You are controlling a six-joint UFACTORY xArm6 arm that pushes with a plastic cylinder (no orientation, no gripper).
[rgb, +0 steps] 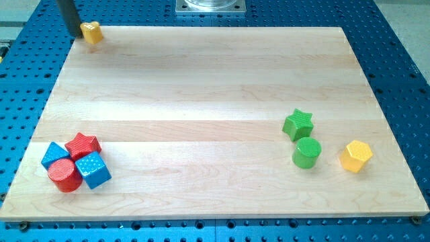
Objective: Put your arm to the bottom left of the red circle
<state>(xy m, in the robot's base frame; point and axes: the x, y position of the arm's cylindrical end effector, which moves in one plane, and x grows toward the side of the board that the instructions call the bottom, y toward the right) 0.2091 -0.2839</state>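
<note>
The red circle (64, 175) lies at the board's bottom left, in a tight cluster. A red star (83, 144) touches it above, a blue cube (93, 170) is on its right and a second blue block (54, 154) is at its upper left. My tip (72, 33) is at the view's top left, at the board's far corner, just left of a small yellow block (92, 31). The tip is far above the red circle.
A green star (298, 124), a green circle (306, 152) and a yellow hexagon (355, 156) sit at the right of the wooden board (215, 94). A blue perforated table (403, 54) surrounds the board. A metal base (210, 7) is at the top middle.
</note>
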